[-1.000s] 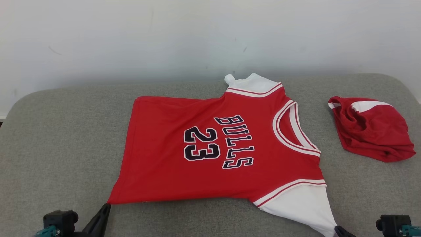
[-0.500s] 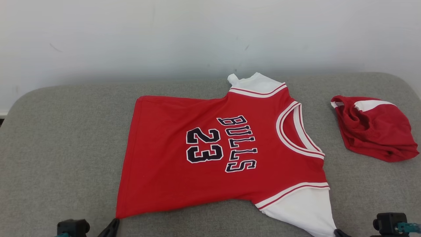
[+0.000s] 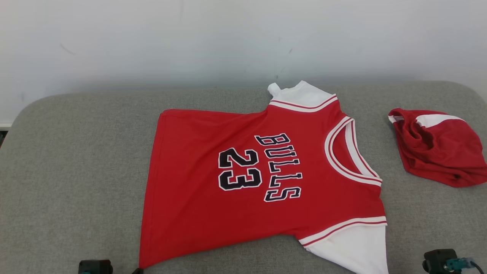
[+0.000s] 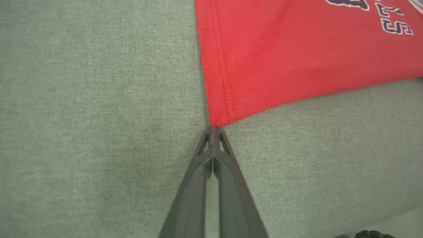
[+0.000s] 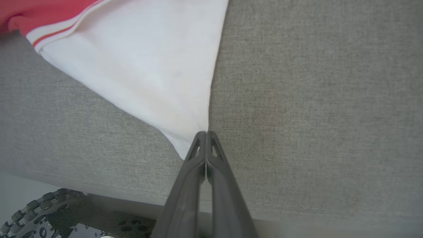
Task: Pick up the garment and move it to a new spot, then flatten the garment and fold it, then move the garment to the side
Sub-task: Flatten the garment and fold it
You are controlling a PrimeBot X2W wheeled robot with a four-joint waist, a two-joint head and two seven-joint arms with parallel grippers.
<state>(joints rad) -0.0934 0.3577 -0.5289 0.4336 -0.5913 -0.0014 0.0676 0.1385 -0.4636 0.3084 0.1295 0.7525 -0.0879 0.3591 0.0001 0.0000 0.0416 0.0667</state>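
The garment (image 3: pixel 247 179) is a red jersey with white sleeves, lettered "BULLS 23", spread flat on the grey cushioned surface (image 3: pixel 76 160), its neck toward the right. My left gripper (image 4: pixel 214 127) is shut on the jersey's red hem corner (image 4: pixel 221 119), seen close in the left wrist view. My right gripper (image 5: pixel 205 133) is shut on the tip of the near white sleeve (image 5: pixel 148 72). In the head view the left gripper's tip (image 3: pixel 137 271) just shows at the bottom edge by the hem corner.
A second red and white cloth (image 3: pixel 437 146) lies bunched at the right of the surface. A pale wall (image 3: pixel 243 42) runs behind. The surface's near edge (image 5: pixel 132 195) is close below the right gripper, with the robot's wheeled base (image 5: pixel 43 215) under it.
Both grippers have drawn back toward the near edge with the jersey's corners, pulling the near hem corner and sleeve along; both have sunk toward the bottom of the head view, which has shifted slightly.
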